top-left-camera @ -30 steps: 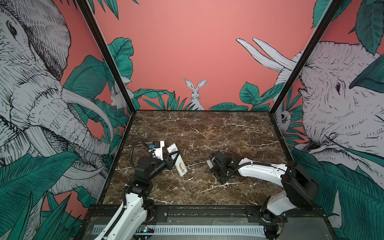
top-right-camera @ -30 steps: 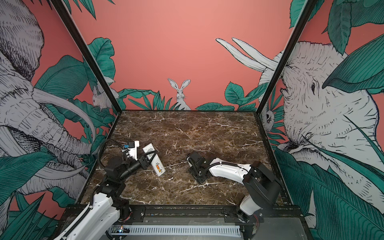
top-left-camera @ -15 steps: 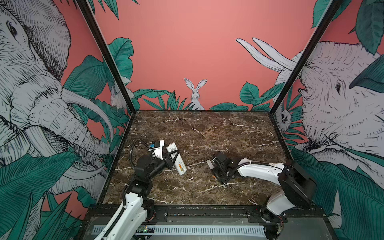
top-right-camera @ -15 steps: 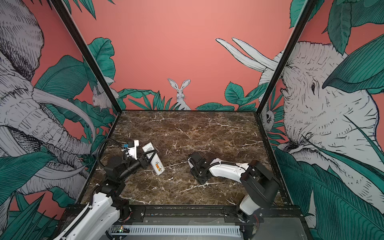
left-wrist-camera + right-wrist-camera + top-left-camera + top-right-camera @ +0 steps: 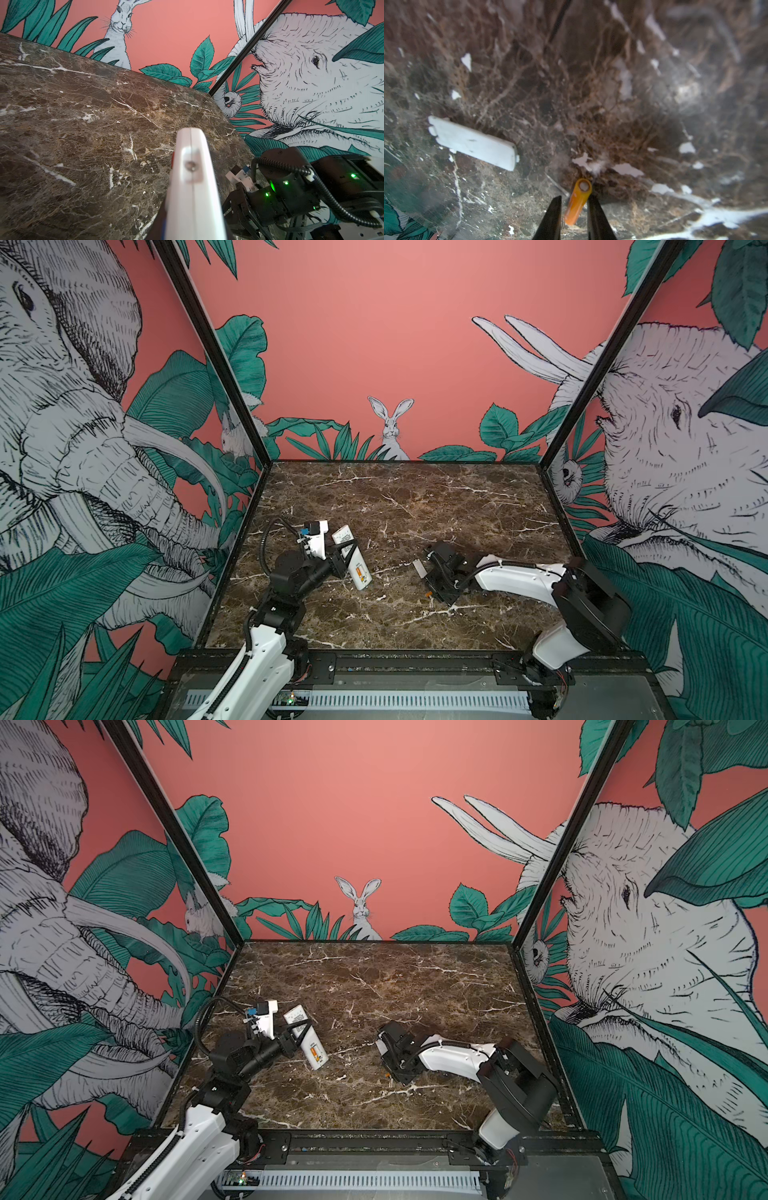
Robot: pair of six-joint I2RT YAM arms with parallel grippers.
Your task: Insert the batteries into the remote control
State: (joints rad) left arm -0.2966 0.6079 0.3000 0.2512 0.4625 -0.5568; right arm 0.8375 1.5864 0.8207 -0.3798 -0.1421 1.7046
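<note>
On the marble table (image 5: 415, 506), one battery (image 5: 578, 201) sits between the nearly closed jaws of the right gripper (image 5: 575, 197), grip unclear; a cover (image 5: 473, 143) lies nearby. The left gripper (image 5: 347, 552) clamps the tilted remote (image 5: 357, 566), another battery (image 5: 360, 572) seated inside.

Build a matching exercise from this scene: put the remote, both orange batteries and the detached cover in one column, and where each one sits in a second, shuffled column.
Things
1. remote control
2. loose battery
3. loaded battery
4. cover piece

Places
A. lying flat on the marble table, nothing touching it
B. seated in the remote's open compartment
C. clamped in the left gripper
D. between the jaws of the right gripper

Pairs: 1-C, 2-D, 3-B, 4-A
</note>
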